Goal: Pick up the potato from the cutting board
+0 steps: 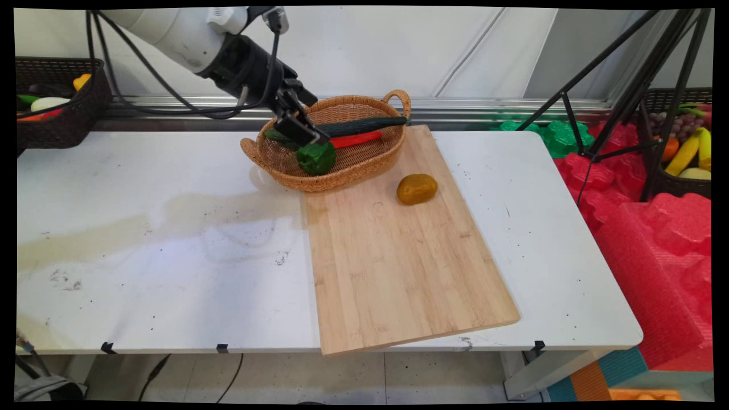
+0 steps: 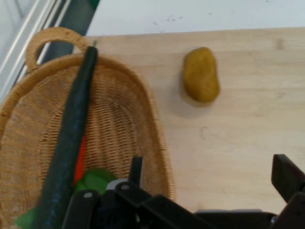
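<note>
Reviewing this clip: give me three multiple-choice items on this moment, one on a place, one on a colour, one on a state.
1. Where does the potato lie?
A. in the basket
B. on the cutting board
C. on the bare table

2. What colour is the long vegetable lying across the basket?
A. dark green
B. yellow
C. purple

3. How do the gripper's fingers stand?
A. shut on the potato
B. shut on the basket's handle
C. apart, with nothing between them

Answers:
1 B: the potato rests on the cutting board, apart from the basket.
2 A: the cucumber is dark green.
3 C: the hand view shows the gripper open over the basket's near side, with nothing between its fingers.
</note>
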Controlling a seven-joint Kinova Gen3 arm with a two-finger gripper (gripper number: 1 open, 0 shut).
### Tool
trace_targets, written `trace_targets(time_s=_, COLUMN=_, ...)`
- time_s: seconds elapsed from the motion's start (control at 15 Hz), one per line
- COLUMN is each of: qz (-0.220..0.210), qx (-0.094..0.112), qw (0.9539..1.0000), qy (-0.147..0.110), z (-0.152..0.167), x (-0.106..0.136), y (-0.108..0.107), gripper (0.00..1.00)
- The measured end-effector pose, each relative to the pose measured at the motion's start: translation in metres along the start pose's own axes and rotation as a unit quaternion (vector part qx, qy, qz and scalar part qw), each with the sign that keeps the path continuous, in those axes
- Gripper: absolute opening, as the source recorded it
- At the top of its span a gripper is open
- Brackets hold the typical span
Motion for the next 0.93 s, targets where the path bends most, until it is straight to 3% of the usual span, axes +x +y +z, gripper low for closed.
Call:
trace_targets(time_s=0.27, qz=-0.012, qx=-0.009, qw=0.9999, qy=0.002, z=-0.01, x=0.004, y=0.014, gripper=1.0)
trace_targets(time_s=0.47, qz=-0.025, qx=-0.002, qw=0.9997, qy=0.0, z=-0.003, x=0.013, y=0.016, gripper=1.0)
trace_targets(time_s=0.67, qz=-0.034, qx=0.003, qw=0.9994, qy=-0.007, z=0.016, x=0.025, y=0.017, gripper=1.0)
trace_targets(time_s=0.93, qz=-0.043, qx=0.003, qw=0.9987, qy=-0.027, z=0.065, x=0.045, y=0.019, gripper=1.0)
